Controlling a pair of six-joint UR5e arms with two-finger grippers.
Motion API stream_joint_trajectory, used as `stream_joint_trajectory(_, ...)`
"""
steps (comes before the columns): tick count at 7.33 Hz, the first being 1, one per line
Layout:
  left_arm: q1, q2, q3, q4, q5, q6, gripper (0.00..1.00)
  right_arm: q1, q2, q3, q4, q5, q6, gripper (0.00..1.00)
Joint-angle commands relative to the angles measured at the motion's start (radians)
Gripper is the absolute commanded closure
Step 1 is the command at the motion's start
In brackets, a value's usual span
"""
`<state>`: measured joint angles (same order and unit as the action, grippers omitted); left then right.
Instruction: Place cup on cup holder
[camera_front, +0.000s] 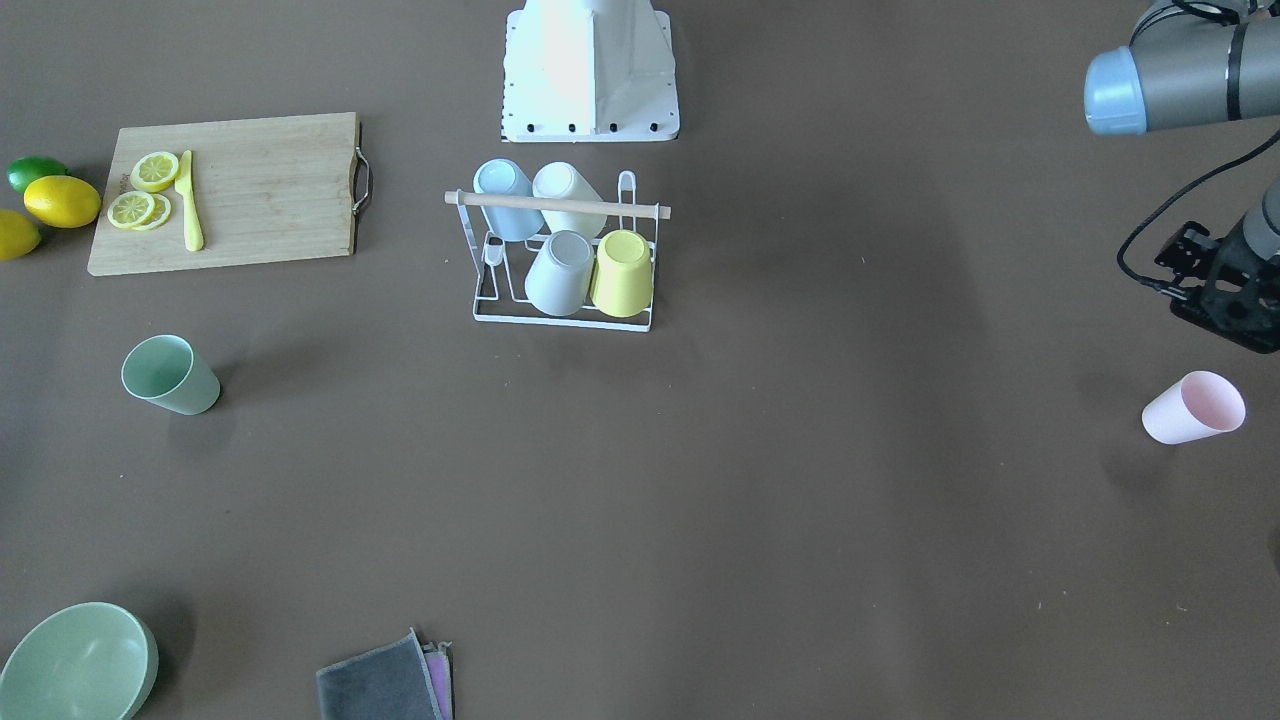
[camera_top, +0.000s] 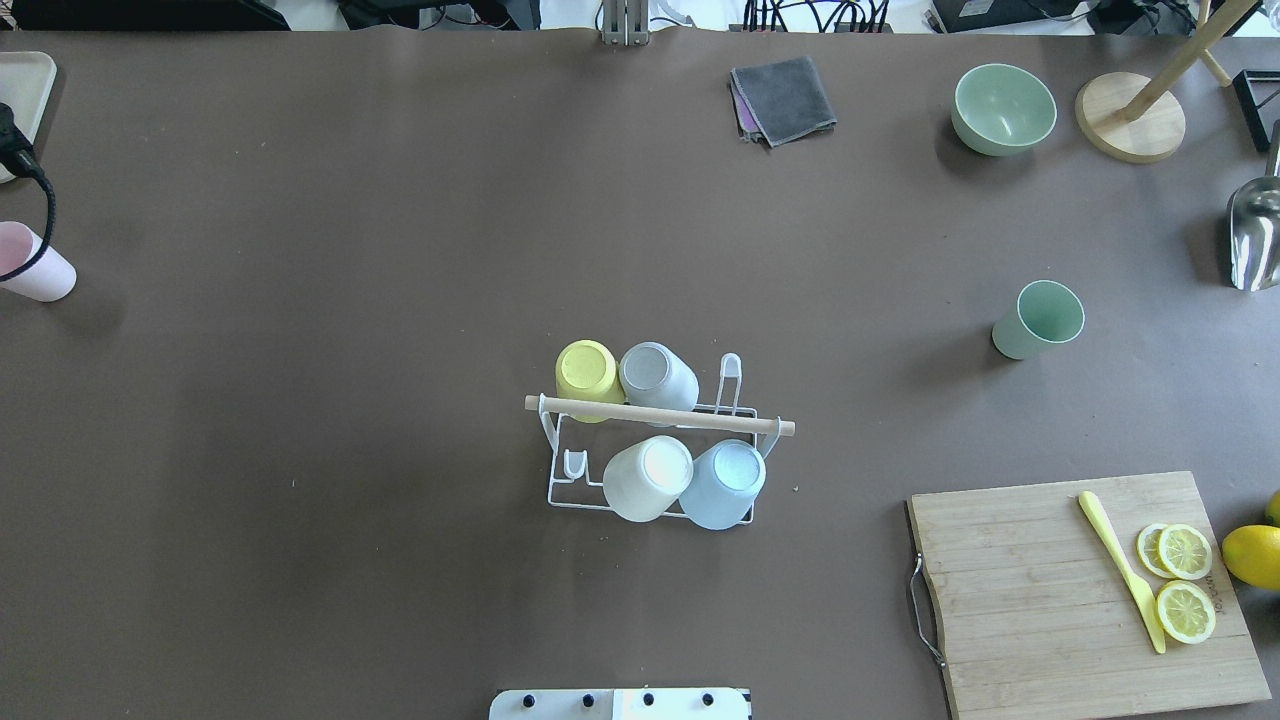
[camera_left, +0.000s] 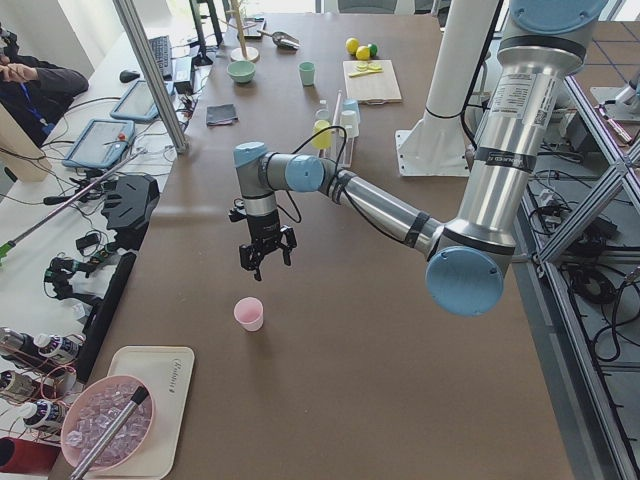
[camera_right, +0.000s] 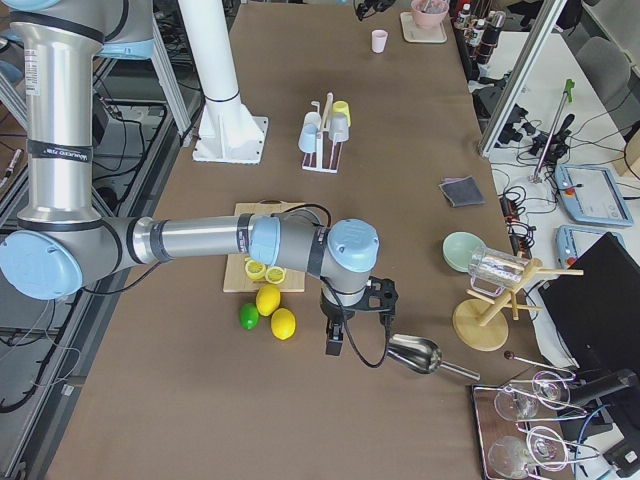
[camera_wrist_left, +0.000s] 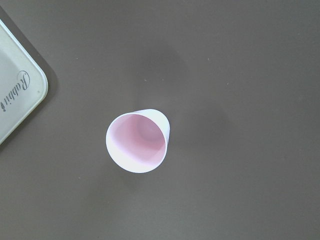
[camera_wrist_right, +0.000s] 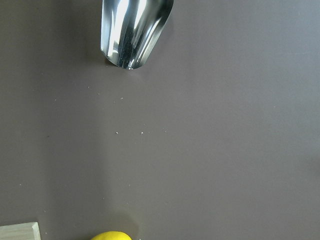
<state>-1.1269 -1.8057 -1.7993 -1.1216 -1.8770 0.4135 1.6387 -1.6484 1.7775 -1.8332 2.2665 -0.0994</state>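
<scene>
The cup holder is already carrying four cups. The pink cup is standing upright on the table, well apart from it. The left gripper is hovering above this cup without touching it, and the right gripper is hanging near the metal scoop; both are open. I judge that grasping, carrying and placing are all remaining.

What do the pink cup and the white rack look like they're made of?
Small pink cup: likely matte plastic; opaque, thin rim, no glare. White wire cup holder: probably coated metal, thin rigid strands. Its top rod: pale, bare-looking wood.
</scene>
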Motion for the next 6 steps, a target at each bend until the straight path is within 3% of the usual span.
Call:
stream_joint_trajectory(1,0.063,-0.053,0.027,0.118,0.167,0.115,0.02,-0.039,0.013,0.009,0.006,0.010,-0.025,0.00)
stream_joint_trajectory(3,0.108,-0.116,0.115,0.114,0.283,0.230,0.02,-0.091,0.034,0.010,0.015,0.094,-0.045,0.00)
stream_joint_trajectory(6,0.185,-0.145,0.185,0.059,0.491,0.414,0.02,-0.189,0.126,-0.003,0.008,0.096,-0.036,0.00)
